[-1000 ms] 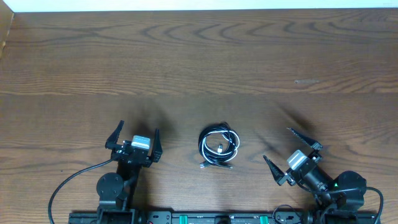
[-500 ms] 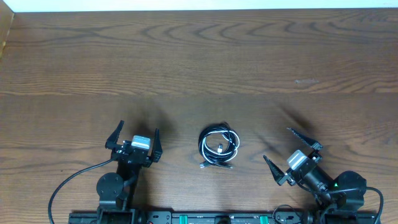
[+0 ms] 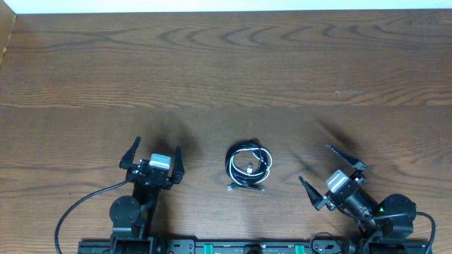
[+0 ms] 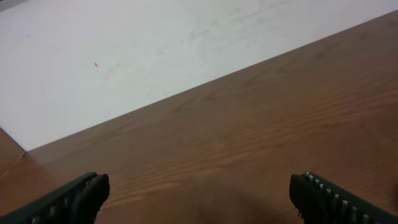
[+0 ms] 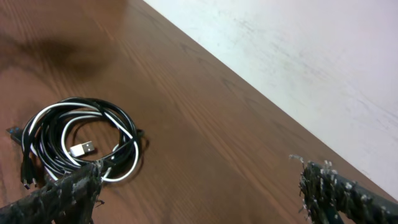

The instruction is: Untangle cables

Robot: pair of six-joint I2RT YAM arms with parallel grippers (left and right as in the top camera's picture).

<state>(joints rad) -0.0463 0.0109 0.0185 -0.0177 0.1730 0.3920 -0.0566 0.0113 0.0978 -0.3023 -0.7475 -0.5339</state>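
Note:
The cables (image 3: pixel 248 168) lie in one small tangled coil of black and white cords on the wooden table, between the two arms near the front edge. A silver plug end lies inside the coil. My left gripper (image 3: pixel 154 158) is open and empty, left of the coil and apart from it. My right gripper (image 3: pixel 329 174) is open and empty, right of the coil. In the right wrist view the coil (image 5: pixel 78 146) lies at the lower left, beside my left fingertip, and the jaws (image 5: pixel 199 193) are spread wide. In the left wrist view the jaws (image 4: pixel 199 196) are wide apart over bare wood.
The wooden table (image 3: pixel 226 70) stretches far behind the coil. A white wall or board (image 4: pixel 155 43) runs along its far edge. A thick black arm wire (image 3: pixel 78 208) loops at the front left by the left arm's base.

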